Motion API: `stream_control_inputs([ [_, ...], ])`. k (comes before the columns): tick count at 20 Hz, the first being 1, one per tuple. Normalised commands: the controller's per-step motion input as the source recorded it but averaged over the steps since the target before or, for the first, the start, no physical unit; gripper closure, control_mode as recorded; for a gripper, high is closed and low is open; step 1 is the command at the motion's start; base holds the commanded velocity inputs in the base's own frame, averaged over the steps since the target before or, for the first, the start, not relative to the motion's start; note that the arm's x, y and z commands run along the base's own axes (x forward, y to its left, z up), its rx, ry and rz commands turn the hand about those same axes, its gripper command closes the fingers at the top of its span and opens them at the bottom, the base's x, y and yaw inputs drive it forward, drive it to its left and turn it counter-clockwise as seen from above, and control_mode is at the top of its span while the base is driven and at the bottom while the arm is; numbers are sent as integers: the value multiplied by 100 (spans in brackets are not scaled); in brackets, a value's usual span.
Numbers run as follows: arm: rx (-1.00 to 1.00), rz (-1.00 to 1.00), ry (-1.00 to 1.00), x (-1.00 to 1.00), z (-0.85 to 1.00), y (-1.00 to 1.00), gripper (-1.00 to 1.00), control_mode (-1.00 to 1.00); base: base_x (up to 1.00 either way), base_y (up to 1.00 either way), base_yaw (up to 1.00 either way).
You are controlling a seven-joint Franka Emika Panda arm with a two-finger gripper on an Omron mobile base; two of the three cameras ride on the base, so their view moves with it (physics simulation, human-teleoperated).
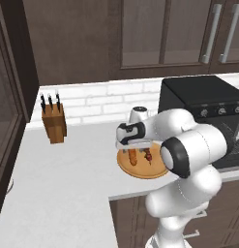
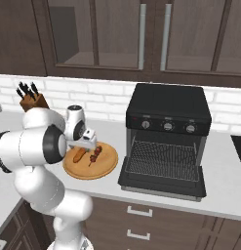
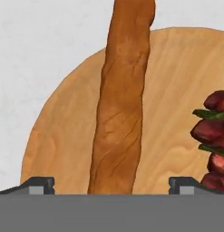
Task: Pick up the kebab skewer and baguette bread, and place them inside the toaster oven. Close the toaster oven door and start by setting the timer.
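The baguette bread [image 3: 120,113] lies on a round wooden plate [image 3: 63,136], running up between my two finger tips. My gripper [image 3: 111,185] hangs open just above it, one tip on each side, touching nothing. The kebab skewer [image 3: 213,145] lies beside the loaf on the same plate. From the base, my hand [image 2: 85,145] hovers low over the baguette [image 2: 79,155] and skewer [image 2: 95,155]. The black toaster oven [image 2: 168,105] stands right of the plate, its door [image 2: 161,188] folded down flat and the wire rack [image 2: 163,158] showing. Baguette [image 1: 132,156] and skewer [image 1: 149,156] also peek out under my wrist.
A wooden knife block [image 1: 53,121] stands by the tiled back wall, left of the plate [image 1: 140,172]. Dark wall cabinets [image 2: 141,34] hang above the counter. The counter's front edge [image 2: 141,202] runs just in front of the plate and the open door.
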Motion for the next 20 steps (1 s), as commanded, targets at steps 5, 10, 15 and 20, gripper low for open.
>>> stream_control_inputs([
  [5,0,0,8,26,-46,0,-100,-100,0,0,0],
  [10,0,0,7,24,-41,0,-100,-100,0,0,0],
  [15,0,0,3,2,-34,0,100,-100,0,0,0],
  [20,0,-1,1,-1,-28,0,100,-100,0,0,0],
])
